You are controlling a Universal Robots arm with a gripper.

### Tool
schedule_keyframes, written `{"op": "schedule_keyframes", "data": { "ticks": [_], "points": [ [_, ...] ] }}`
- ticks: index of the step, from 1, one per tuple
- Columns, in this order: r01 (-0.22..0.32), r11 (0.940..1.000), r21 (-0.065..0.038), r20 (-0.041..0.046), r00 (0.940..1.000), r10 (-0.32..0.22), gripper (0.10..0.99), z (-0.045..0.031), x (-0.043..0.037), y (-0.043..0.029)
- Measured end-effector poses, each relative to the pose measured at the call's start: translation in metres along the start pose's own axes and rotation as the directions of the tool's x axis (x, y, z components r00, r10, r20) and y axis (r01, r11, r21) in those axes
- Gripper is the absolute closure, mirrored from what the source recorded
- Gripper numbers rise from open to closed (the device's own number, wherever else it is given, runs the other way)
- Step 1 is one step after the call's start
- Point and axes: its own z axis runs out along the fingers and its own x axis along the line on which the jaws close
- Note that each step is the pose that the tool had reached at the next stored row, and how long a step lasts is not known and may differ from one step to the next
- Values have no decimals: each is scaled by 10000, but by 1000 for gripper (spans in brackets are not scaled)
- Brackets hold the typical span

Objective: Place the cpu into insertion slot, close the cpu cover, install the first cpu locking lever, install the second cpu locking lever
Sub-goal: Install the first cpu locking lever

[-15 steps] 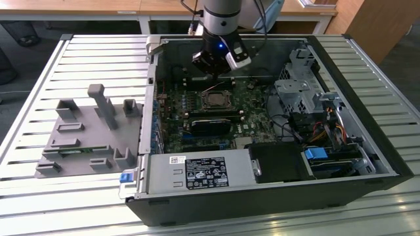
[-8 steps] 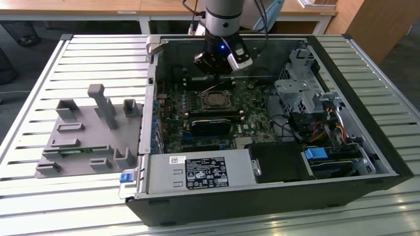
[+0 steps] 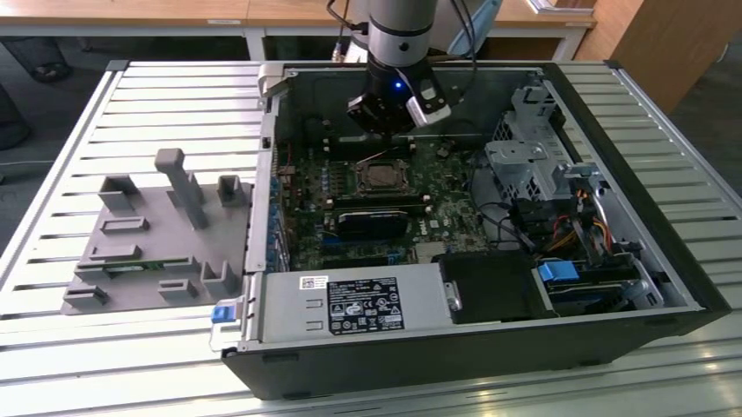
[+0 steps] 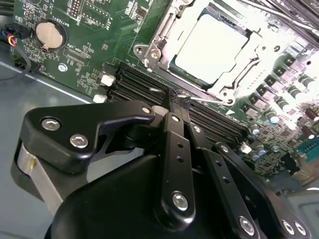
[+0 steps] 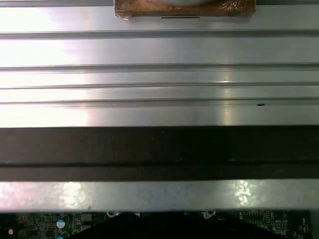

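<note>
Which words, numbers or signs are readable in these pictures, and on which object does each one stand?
Only "DELL" can be quoted with confidence.
Black label on the power supply: print and symbols, too small to read.
Small sticker beside that label: too small to read.
Green circuit board, second wrist view: "DELL" in white; other lettering too blurred to read.
Coin battery: no legible mark.

You are looking at a light grey arm showing a black wrist section with a small blue light glowing. Black cables are trailing beside it. Its gripper is showing matte black linkage bars carrying round silver screws, with a silvery metal cylinder sitting at one side.
</note>
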Motion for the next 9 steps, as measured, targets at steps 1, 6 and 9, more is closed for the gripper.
{"op": "schedule_keyframes", "data": {
  "ticks": [1,6,9],
  "points": [
    [0,10000,0,0,10000,0,980,9,-6,-1],
    [0,10000,0,0,10000,0,980,67,-26,-6],
    [0,10000,0,0,10000,0,980,102,-37,-9]
  ]
}}
